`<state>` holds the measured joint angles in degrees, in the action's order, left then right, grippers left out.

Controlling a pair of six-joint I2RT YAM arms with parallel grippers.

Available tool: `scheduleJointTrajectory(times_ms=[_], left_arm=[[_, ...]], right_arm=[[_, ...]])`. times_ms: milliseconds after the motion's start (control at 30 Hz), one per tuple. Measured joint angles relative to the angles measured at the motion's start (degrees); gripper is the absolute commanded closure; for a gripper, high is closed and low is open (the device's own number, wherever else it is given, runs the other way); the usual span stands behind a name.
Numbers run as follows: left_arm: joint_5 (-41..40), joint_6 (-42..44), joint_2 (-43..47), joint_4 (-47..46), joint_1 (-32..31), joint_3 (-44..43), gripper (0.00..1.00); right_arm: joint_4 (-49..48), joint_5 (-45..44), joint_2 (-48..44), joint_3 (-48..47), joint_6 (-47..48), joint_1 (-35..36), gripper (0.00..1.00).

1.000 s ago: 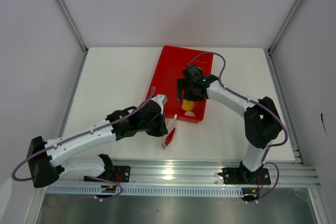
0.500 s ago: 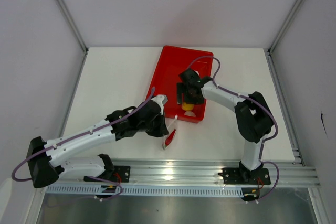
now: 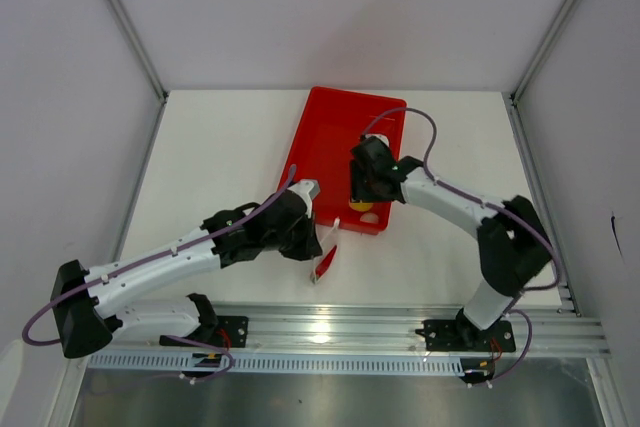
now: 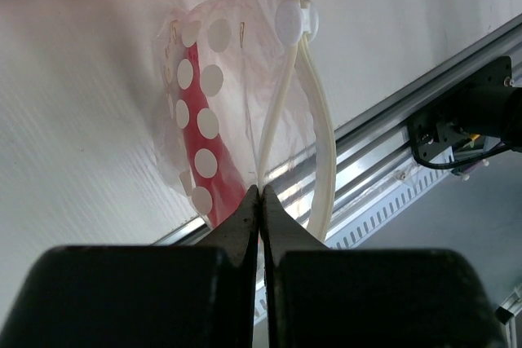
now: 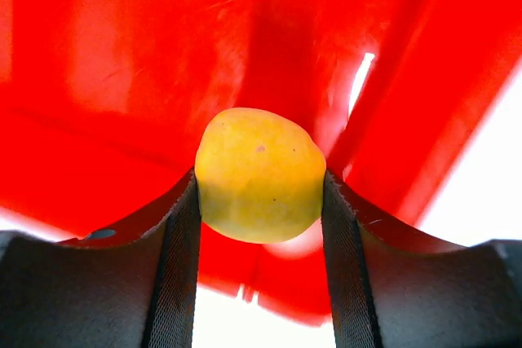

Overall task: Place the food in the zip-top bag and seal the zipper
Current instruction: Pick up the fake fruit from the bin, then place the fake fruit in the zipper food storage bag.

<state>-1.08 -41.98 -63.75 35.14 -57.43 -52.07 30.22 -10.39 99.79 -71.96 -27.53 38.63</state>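
Closing since a second earlier, right fingers (image 5: 175, 266) clamped the yellow fruit (image 5: 259, 173) in the red tray's (image 3: 325, 127) near end for transfer, while left fingers (image 4: 241, 226) pinched the open zip-top bag's edge, ready to receive it

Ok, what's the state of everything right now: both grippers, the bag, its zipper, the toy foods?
left gripper: shut, pinching the bag's mouth edge.
transparent white-dotted plastic bag: held, mouth open.
cream zipper strips: parted, unsealed.
slim red chili pepper: apparently inside the bag.
right gripper: shut on the fruit.
round yellow toy fruit: gripped, over the red plastic tray.
pale egg-sized ball: loose in the tray.
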Motion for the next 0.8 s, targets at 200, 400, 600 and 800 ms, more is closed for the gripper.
scheduleJointTrajectory(times_ms=[200, 400, 600, 800], left_arm=[[0.94, 0.02, -0.02, -0.28, 0.00, 0.00, 1.00], [2.25, 0.00, -1.22, -1.20, 0.00, 0.00, 0.99], [4.09, -0.02, -2.84, -2.71, 0.00, 0.00, 0.99], [5.92, -0.02, -3.54, -3.98, 0.00, 0.00, 0.99]], right_arm=[[-0.52, -0.52, -21.38, 5.95, -0.52, 4.31, 0.90], [-4.87, 4.02, -41.38, 14.69, -3.37, 11.37, 0.95], [-8.76, 9.09, -46.49, 22.60, -6.38, 17.44, 0.95], [-14.27, 12.13, -46.53, 28.22, -6.45, 23.30, 0.95]])
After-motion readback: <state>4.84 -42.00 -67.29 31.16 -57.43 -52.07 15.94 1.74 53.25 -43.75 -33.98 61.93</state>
